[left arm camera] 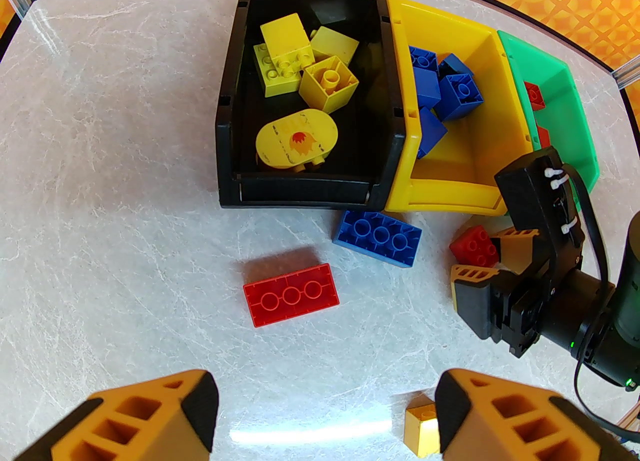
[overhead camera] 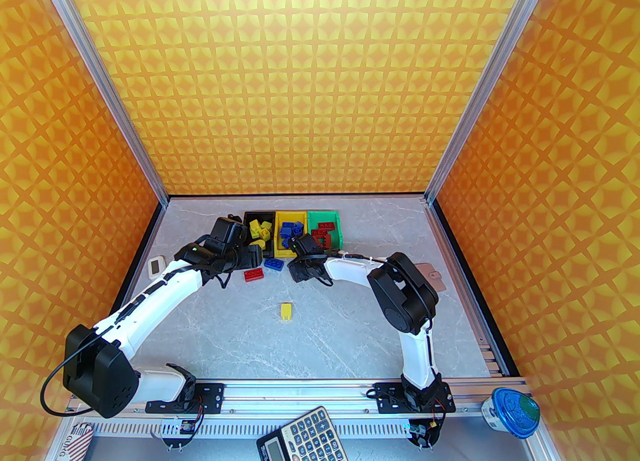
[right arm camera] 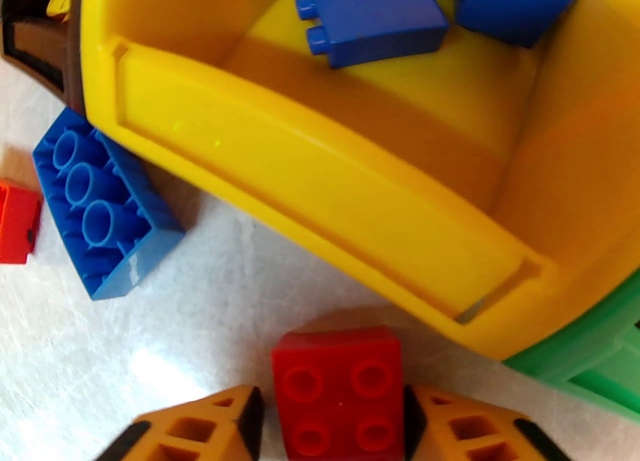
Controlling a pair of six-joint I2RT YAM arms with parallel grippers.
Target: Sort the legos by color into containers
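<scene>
Three bins stand in a row at the back: a black bin with yellow legos, a yellow bin with blue legos, and a green bin with red ones. In front of them lie a blue brick and a long red brick, both studs down. A yellow brick sits nearer. My right gripper is open around a small red brick on the table. My left gripper hangs open above the table.
A grey calculator and a blue-lidded cup sit beyond the near rail. A small white device lies at the left edge. A tan flat item lies behind the right arm's elbow. Patterned walls close in three sides.
</scene>
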